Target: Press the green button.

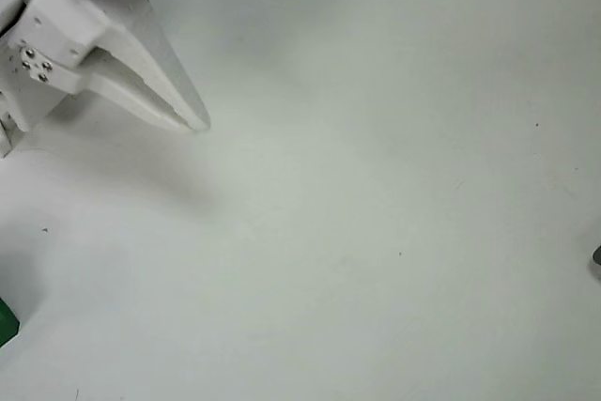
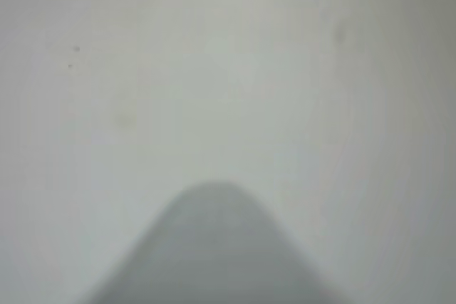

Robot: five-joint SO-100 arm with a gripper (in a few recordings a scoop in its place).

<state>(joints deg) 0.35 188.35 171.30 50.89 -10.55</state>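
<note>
- One white gripper (image 1: pixel 192 119) shows at the top left of the overhead view, above the white table (image 1: pixel 376 232). Its two fingers lie close together and meet at a point, so the jaws look closed, and nothing is between them.
- Only a small corner of the green button (image 1: pixel 7 323) peeks in at the left edge of the overhead view, low down. It sits on the table, well apart from the gripper tip.
- In the wrist view a blurry grey shape, likely the gripper (image 2: pixel 214 247) itself, rises from the bottom, with plain table (image 2: pixel 228 69) beyond it. No green shows there, so the gripper does not seem to point at the button.
- The step in hand looks like the reach toward the button. The press has not been done.
- To do it well, the arm should first swing the tip toward the lower left of the overhead view until it is right over the green top.
- Keeping the fingers shut would help, since a closed tip makes one firm point to push with.
- The tip should come straight down on the flat top, not on an edge, or it could slide off.
</note>
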